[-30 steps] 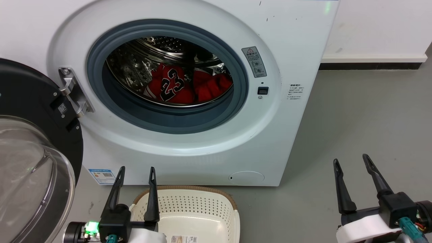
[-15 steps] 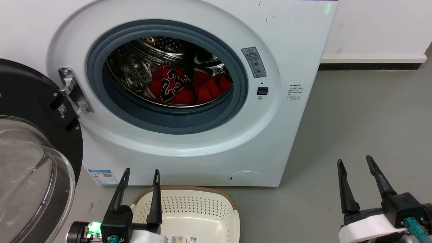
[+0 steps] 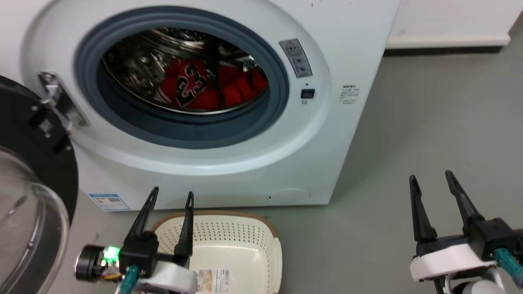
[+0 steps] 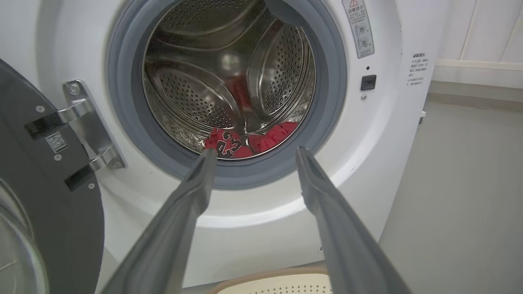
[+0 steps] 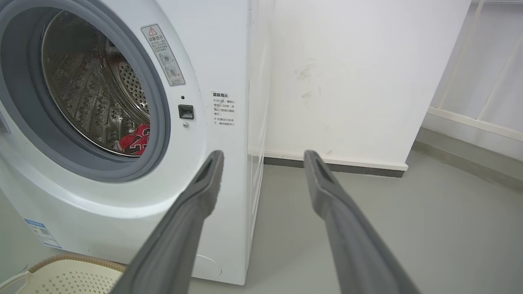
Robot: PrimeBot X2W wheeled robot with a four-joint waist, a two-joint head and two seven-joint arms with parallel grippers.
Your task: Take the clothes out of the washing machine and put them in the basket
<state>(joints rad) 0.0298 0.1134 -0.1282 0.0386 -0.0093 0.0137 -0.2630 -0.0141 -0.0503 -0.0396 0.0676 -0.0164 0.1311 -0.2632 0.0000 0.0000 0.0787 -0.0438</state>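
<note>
The white washing machine stands with its porthole uncovered. Inside the steel drum lie the clothes: a red jersey marked 23 and, to its right, a plain red garment; the jersey and the plain garment also lie at the drum's bottom in the left wrist view. The cream basket sits on the floor before the machine. My left gripper is open above the basket's left rim, holding nothing. Out to the right, over bare floor, my right gripper is open and holds nothing.
The black-framed glass door hangs swung out at the left, near my left arm. Grey floor stretches right of the machine up to a white wall with a dark skirting. The basket's rim shows below the machine's front.
The head camera has tipped down and toward the machine, so the picture has shifted. Both grippers stand slightly higher in it, still open and apart from the clothes.
</note>
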